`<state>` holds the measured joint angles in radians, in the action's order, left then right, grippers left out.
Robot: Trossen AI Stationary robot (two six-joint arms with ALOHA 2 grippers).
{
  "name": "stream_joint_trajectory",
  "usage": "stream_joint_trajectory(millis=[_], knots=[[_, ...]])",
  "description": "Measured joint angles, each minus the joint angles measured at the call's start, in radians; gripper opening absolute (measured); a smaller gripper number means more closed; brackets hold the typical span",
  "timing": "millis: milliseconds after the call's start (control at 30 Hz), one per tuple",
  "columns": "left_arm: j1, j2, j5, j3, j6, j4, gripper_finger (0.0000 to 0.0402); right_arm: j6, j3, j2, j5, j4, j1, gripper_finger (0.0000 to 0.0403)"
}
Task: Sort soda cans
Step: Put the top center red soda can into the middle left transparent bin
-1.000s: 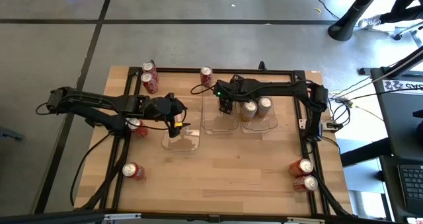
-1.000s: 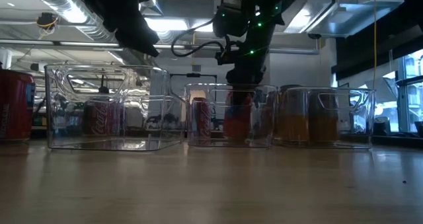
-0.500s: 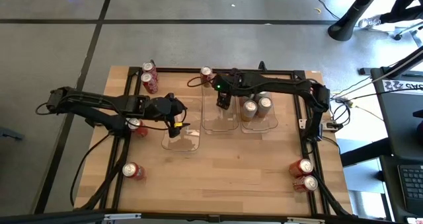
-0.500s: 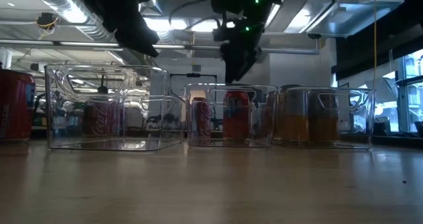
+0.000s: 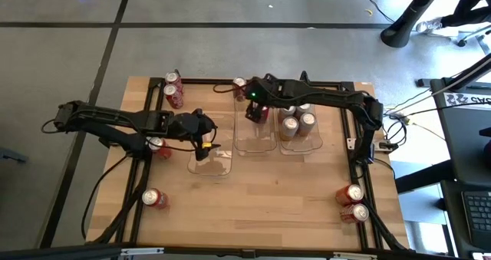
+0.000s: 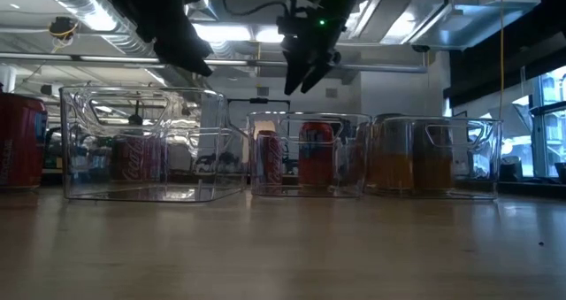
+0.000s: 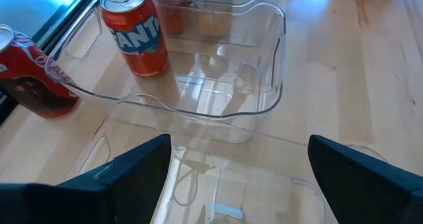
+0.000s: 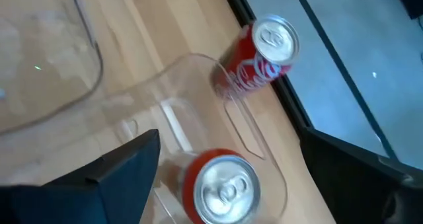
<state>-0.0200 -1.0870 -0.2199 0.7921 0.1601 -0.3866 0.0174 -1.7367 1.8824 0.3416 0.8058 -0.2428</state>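
- the right gripper (image 6: 307, 68) has lifted clear of the middle tray (image 5: 255, 143), jaws wide and empty; the orange can (image 6: 316, 156) it lowered now stands inside, so that placement looks done.
- left gripper (image 5: 201, 130) still hovers over the empty left tray (image 5: 211, 166), jaws wide, holding nothing.
- next red can (image 8: 264, 51) stands just beyond the tray's far wall, near the table's frame; tight room there.
- front boards lie open.

You're looking at a pale wooden surface (image 5: 261, 191) on a grey floor (image 5: 230, 53) crossed by dark seams. Beyond it runs an open workshop ceiling — silver ducting (image 6: 80, 8) and bright strip lights (image 6: 102, 21) — with tall windows (image 6: 548, 132) on one side.
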Motion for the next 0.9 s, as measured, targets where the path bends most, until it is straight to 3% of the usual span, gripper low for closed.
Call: stream_joint_trajectory(millis=[167, 433, 900], knots=[[0.0, 0.0, 0.0, 0.0, 0.0, 0.0, 0.0345, 0.005, 0.0, 0.0, -0.05, -0.055, 0.0, 0.0394], [0.0, 0.02, 0.027, 0.0, 0.029, -0.05, 0.0345, -0.006, 0.0, 0.0, -0.071, -0.215, -0.03, 0.0397], [0.035, 0.274, 0.019, 0.0, 0.071, -0.155, 0.0345, 0.002, 0.0, 0.006, -0.063, -0.346, -0.113, 0.0392]])
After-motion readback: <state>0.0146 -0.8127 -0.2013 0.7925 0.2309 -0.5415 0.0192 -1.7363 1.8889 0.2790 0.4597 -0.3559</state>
